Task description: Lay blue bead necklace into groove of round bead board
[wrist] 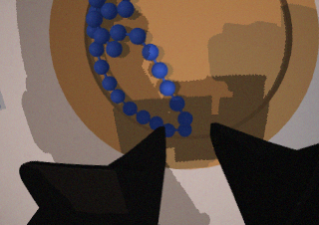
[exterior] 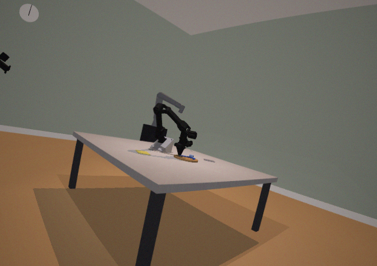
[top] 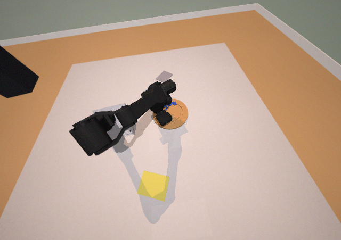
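Gripper (top: 163, 124) (exterior: 179, 155) (wrist: 187, 131) partly open, holding nothing, over board (top: 179, 123) (exterior: 186, 159) (wrist: 67, 86); necklace (top: 172, 103) (exterior: 191, 157) (wrist: 159, 70) lies bunched, only partly along groove (top: 181, 111) (wrist: 289, 33).

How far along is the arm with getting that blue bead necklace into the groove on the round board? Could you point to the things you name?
Partway, I'd say. The necklace (top: 172, 104) (wrist: 159, 70) is on the board (top: 181, 113) (exterior: 185, 159) (wrist: 67, 51), with some beads along the groove's left side. The claw (wrist: 187, 131) is open, holding nothing. Left: the bunched and inward-straying beads, and the groove's bare right side.
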Robot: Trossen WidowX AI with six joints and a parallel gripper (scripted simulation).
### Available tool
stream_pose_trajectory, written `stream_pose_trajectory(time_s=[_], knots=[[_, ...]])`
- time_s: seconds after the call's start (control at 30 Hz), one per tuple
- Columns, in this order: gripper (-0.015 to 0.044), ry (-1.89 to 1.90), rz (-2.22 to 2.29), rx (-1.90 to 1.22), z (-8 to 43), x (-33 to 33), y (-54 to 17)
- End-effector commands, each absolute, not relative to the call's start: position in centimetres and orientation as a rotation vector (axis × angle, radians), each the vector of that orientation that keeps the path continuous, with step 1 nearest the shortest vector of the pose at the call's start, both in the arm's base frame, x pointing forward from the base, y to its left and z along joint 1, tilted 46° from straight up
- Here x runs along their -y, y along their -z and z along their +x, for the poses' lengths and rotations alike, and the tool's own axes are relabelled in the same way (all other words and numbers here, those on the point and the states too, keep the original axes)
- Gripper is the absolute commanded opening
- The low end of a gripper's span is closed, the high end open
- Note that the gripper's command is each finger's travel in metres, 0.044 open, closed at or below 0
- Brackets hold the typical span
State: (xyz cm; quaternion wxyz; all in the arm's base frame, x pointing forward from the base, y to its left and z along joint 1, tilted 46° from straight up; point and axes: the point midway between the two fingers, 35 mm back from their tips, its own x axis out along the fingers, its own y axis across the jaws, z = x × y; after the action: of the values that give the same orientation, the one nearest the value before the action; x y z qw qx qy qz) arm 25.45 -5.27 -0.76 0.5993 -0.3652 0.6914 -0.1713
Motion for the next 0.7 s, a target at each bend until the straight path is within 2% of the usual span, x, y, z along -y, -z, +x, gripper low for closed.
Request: stream_pose_trajectory(time_s=[0.0, 0.23, 0.67], knots=[[0.0263, 0.397, -0.846, -1.603, 25.46, 5.25, 0.76], [0.044, 0.396, -0.851, -1.608, 25.35, 5.13, 0.64], [0.044, 0.398, -0.85, -1.612, 25.35, 4.88, 0.39]])
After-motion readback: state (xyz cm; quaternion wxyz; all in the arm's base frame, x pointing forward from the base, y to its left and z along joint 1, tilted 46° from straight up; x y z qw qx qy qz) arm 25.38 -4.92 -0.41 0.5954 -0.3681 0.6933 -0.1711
